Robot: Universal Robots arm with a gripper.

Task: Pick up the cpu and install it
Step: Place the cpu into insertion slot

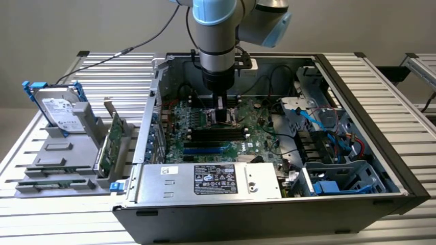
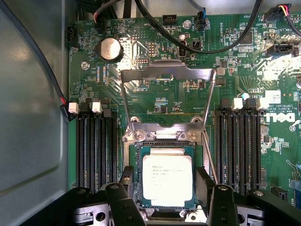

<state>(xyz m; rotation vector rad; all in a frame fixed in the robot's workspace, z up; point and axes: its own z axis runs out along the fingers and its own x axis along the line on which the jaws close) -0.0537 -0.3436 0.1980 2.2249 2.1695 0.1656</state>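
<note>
**Claw (image 2: 164, 173) poised over the cpu (image 2: 167, 181) in its socket (image 2: 160, 136)**

Inside the computer case (image 1: 354, 92) the claw hung straight above the socket, jaws spread wide and gripping nothing that I could see. The cpu lay flat in the socket directly beneath, between the two fingers (image 2: 126, 175), silver top up. Being square, it showed no long axis to favour. The hinged metal frame (image 2: 167, 70) stood lifted beyond it, leaving the socket uncovered.

Plain, perhaps beige wall (image 1: 81, 20) behind a slatted aluminium table (image 1: 116, 81); soft light.
</note>
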